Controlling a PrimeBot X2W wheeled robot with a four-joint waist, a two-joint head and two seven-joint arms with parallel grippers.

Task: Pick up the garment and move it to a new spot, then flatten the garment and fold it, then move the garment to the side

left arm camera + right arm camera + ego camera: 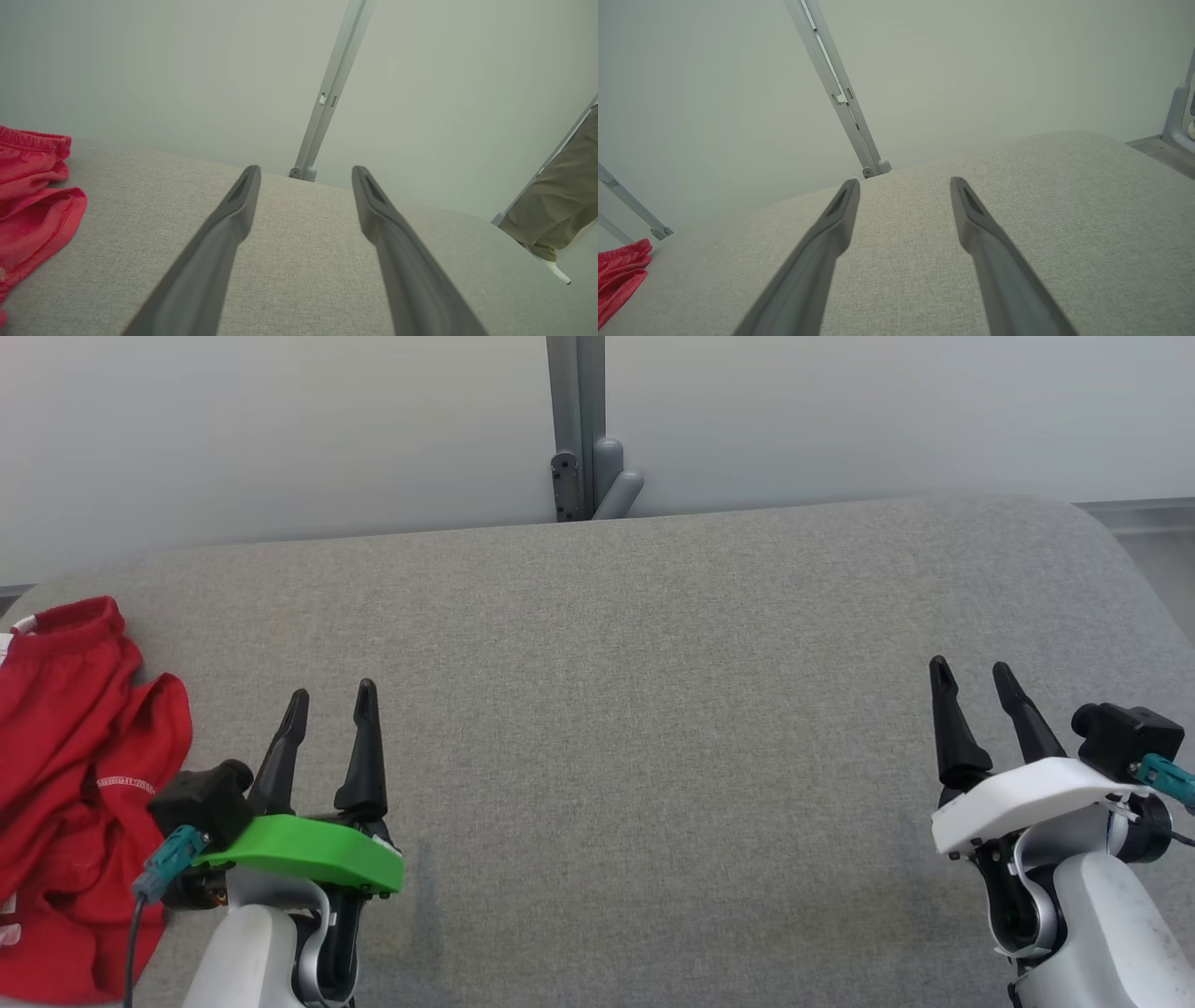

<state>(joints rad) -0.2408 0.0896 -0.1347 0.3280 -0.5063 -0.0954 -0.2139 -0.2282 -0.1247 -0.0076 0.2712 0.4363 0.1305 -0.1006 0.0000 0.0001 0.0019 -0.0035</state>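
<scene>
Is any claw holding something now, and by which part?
Nothing is held. The left claw and the right claw are both open and empty; the red garment lies apart, beside the left claw.

Splayed right gripper (903,182) over grey surface (1064,210)

Big grey fabric pad (653,756) with rounded corners and a pale wall (280,420) right behind it. A grey post (577,420) runs up the wall at the pad's far edge. Past one corner there's someone's leg (556,200) in olive trousers, with a pale shoe (553,268).
</scene>
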